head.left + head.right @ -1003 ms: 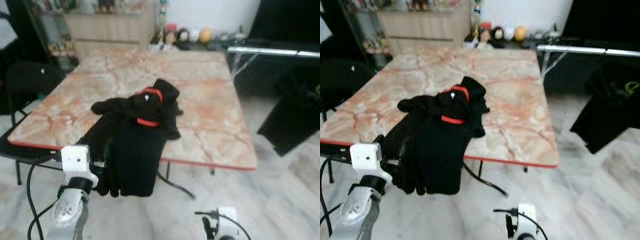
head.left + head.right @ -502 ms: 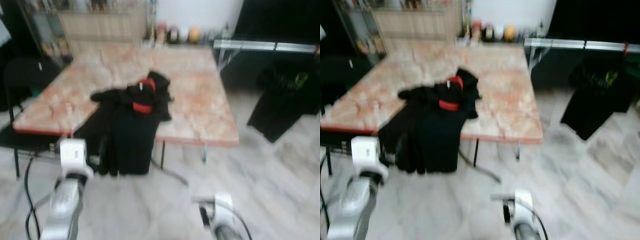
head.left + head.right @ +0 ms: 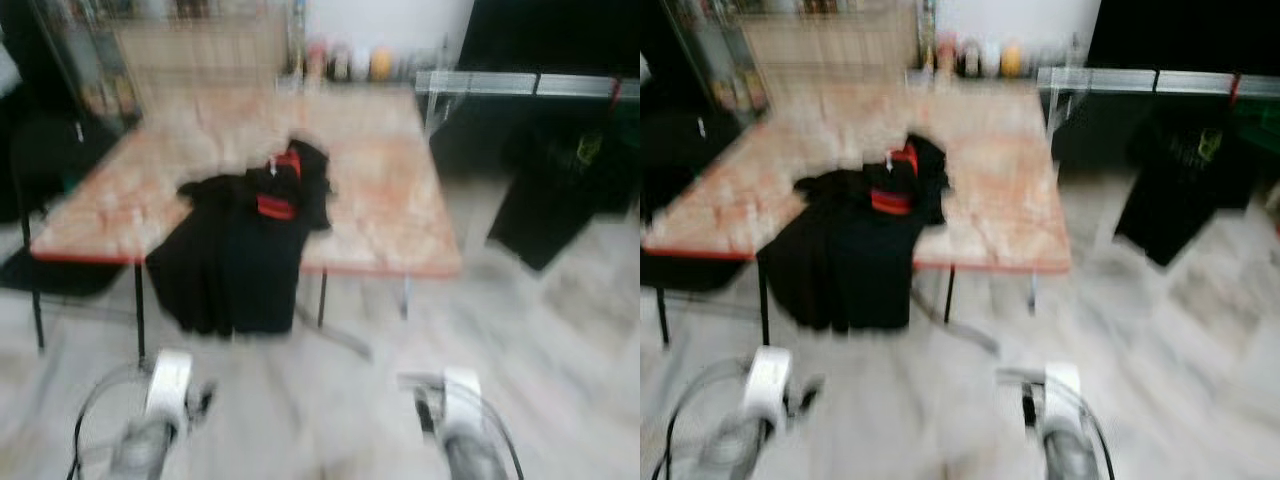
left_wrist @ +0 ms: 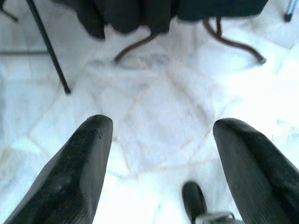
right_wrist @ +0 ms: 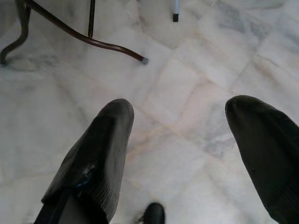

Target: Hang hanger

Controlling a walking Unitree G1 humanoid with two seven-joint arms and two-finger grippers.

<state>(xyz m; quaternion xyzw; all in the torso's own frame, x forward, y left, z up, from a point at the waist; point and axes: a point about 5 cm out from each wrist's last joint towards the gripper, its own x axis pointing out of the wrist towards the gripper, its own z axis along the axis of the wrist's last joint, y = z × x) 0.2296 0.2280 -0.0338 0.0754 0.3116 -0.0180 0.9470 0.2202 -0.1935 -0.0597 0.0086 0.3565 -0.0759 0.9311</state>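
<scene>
The head views are badly blurred, so fine detail is lost. A black garment [image 3: 245, 250] with a red collar band lies on the near part of a pink marbled table [image 3: 380, 200] and hangs over its front edge toward the floor; whether a hanger sits inside it cannot be made out. Beyond the table, at its far edge, stand a few small things [image 3: 350, 63], smeared into coloured blobs, too soft to name. Shelving [image 3: 90, 60] at the far left holds things that cannot be told apart. To the right a silver rail [image 3: 520, 83] runs across a dark background, and a dark shirt [image 3: 560, 185] hangs from it, its right side cut off by the frame; a red bit at the rail's end may be a hanger tip, but that is unsure. A black chair [image 3: 50, 180] stands at the table's left, half hidden by the tabletop. Both arms hang low over the pale marble floor [image 4: 154, 116]. The left gripper [image 4: 159, 135] has its two fingers [image 4: 84, 163] spread wide apart with nothing between them, pointing at the floor below the garment's hem and a curved table foot [image 4: 233, 44]. The right gripper [image 5: 180, 135] is likewise spread and empty over floor tiles, with another table foot [image 5: 93, 41] ahead.
</scene>
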